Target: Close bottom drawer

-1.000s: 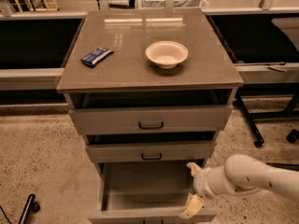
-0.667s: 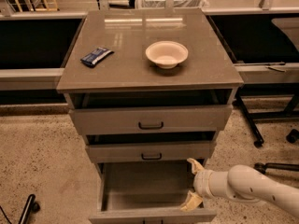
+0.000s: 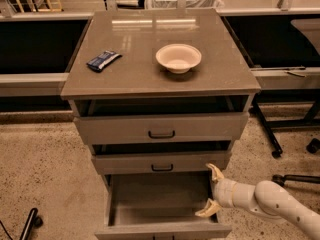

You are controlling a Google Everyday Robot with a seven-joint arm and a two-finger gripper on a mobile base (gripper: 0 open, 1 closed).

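The bottom drawer [image 3: 160, 231] of the grey-taupe cabinet is pulled far out, and its grey box interior [image 3: 160, 199] is empty. Its front sits at the lower edge of the view and its handle is partly visible. My gripper [image 3: 212, 191] is open at the drawer's right side wall, one pale fingertip [image 3: 215, 171] up near the middle drawer and the other low [image 3: 206, 211] inside the right rim. My white arm [image 3: 272, 204] comes in from the lower right.
The middle drawer [image 3: 162, 162] and top drawer [image 3: 161, 128] stand slightly open. On the cabinet top are a white bowl [image 3: 178, 58] and a dark blue packet [image 3: 103, 60]. Chair or stand legs with casters [image 3: 292, 129] are on the floor at right.
My arm has slid to the right and lower in the view, with the gripper staying at the bottom drawer's right wall. The drawers look unchanged.
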